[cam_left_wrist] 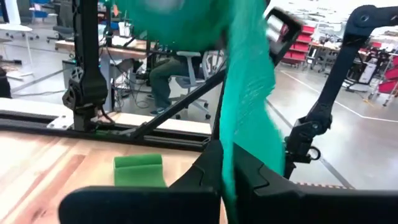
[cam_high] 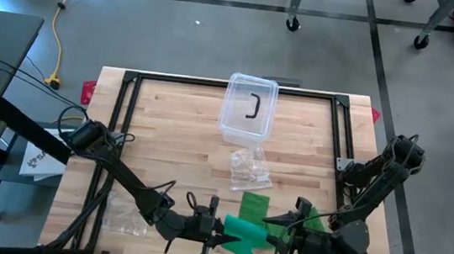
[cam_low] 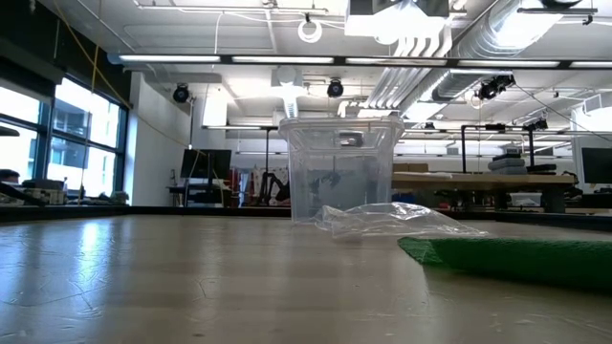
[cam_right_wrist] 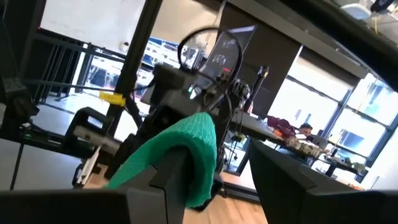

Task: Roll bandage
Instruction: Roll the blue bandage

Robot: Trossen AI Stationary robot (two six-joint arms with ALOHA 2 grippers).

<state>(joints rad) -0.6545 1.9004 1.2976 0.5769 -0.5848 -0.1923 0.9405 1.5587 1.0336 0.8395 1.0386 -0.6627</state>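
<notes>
clear lidded box (cam_high: 248,106) beside crumpled plastic bag (cam_high: 250,168).

A grey concrete floor (cam_high: 185,38) fills the top of the high view, crossed by dark tape lines, with a yellow cable (cam_high: 56,33) at upper left. In the low view, tall windows (cam_low: 57,143) brighten the left edge, fluorescent tubes (cam_low: 239,59) and white ducts (cam_low: 411,57) run overhead, and workbenches (cam_low: 478,183) stand at right.
</notes>
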